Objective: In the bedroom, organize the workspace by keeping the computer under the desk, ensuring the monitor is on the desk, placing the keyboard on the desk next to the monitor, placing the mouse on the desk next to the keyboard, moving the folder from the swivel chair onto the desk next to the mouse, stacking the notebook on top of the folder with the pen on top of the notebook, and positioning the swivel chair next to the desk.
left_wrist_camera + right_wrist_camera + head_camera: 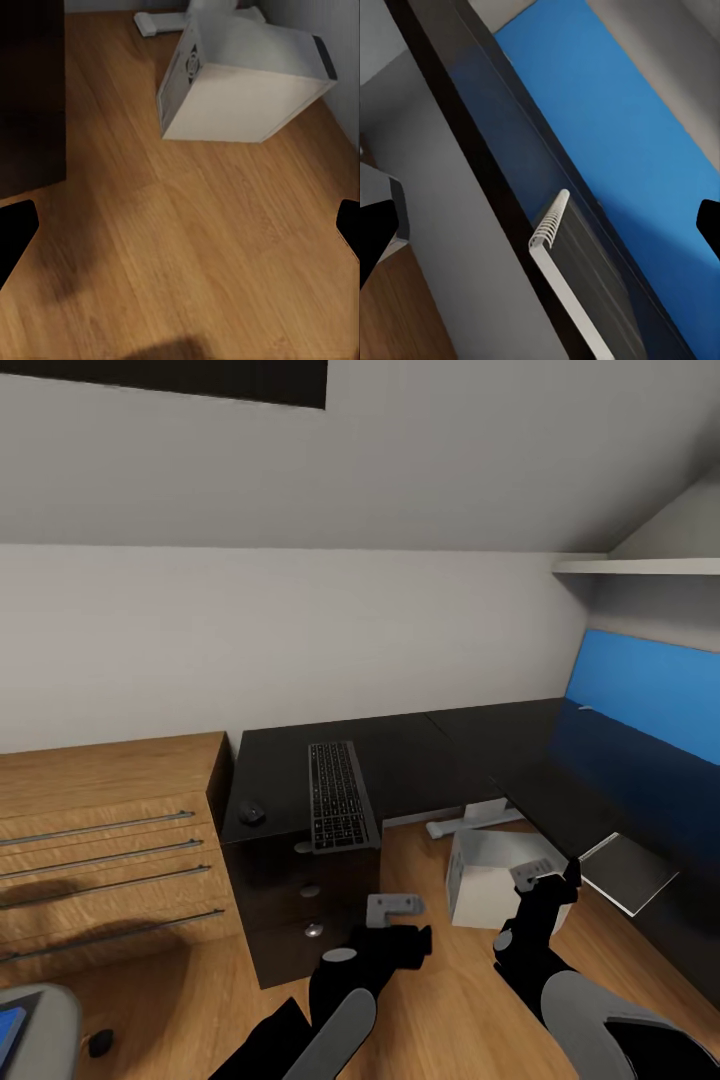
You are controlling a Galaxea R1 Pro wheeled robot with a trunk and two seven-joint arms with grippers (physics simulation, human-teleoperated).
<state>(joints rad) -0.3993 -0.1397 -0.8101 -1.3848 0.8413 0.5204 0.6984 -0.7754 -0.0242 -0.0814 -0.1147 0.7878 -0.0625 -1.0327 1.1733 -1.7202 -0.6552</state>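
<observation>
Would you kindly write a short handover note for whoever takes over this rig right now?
Left pincer: open, empty, over bare floor near the computer.
Right pincer: open, empty, beside the notebook at the desk edge.
Things: keyboard and mouse lie on the desk, mouse a little apart on the keyboard's left. The computer sits tilted on the floor at the desk's inner corner. The folder is on the swivel chair.
Done: keyboard and mouse on the desk.
Left: check the monitor, move the folder beside the mouse, stack the notebook and pen on it, bring the chair to the desk.
</observation>
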